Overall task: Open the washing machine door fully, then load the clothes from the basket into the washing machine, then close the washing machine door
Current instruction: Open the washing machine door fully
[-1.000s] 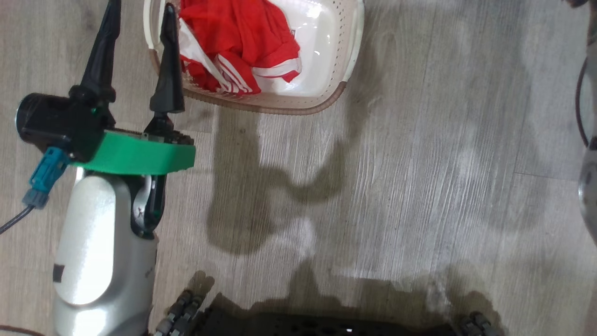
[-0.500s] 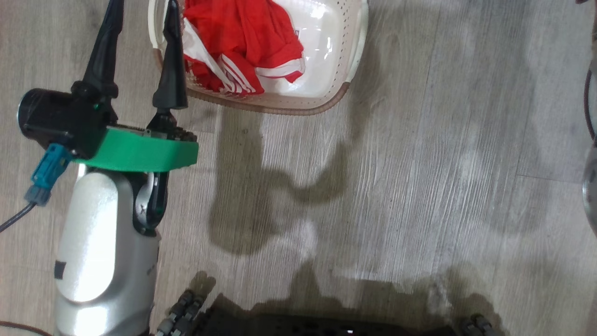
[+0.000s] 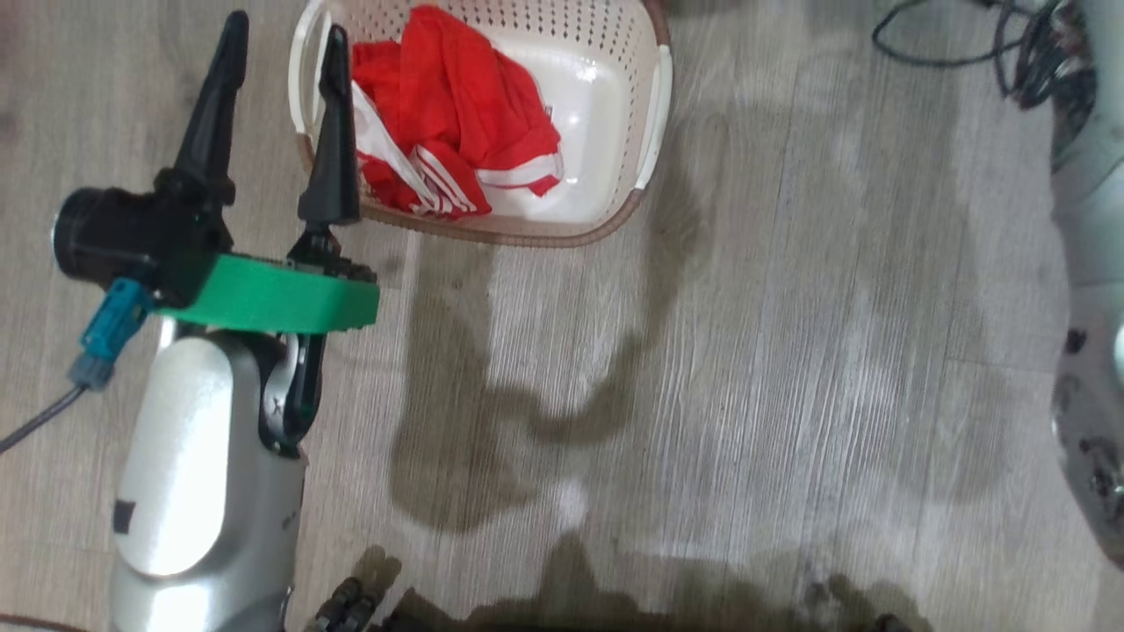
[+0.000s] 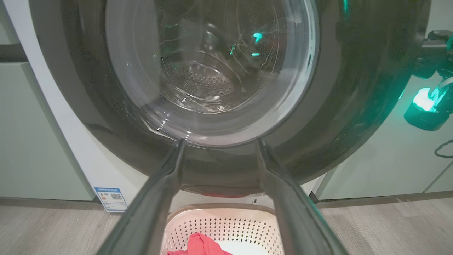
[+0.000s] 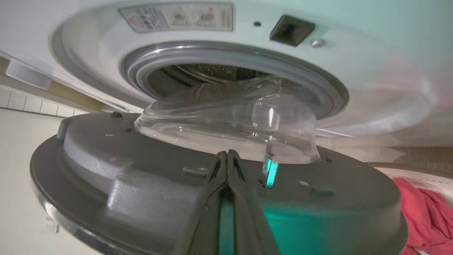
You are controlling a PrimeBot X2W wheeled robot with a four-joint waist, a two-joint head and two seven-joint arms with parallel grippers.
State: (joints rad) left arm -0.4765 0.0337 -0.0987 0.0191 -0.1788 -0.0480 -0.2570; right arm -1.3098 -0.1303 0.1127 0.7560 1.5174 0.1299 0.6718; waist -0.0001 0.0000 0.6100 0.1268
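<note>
The washing machine door [image 4: 354, 106] hangs partly open in front of my left gripper [image 4: 221, 141], black ring and clear glass bowl facing it. That gripper [image 3: 285, 26] is open and empty, just left of the cream basket [image 3: 654, 123] on the floor. The red clothes [image 3: 457, 132] lie bunched in the basket's left half. My right gripper [image 5: 228, 153] is shut, its tip against the door's grey inner face [image 5: 141, 166] below the glass bowl. Behind the door, the washing machine [image 5: 371, 71] shows its grey seal and dark drum mouth. The basket [image 4: 219, 221] stands below the door.
Pale green cabinets [image 4: 32, 141] flank the white machine, which has a blue sticker [image 4: 111, 199] low on its front. Dark cables [image 3: 992, 44] lie on the wood floor at the upper right. A grey rounded shape [image 3: 1089, 263] fills the head view's right edge.
The head camera has shifted, so more of the basket and the cables now show. My left gripper stays open beside the basket. The clothes have not moved.
</note>
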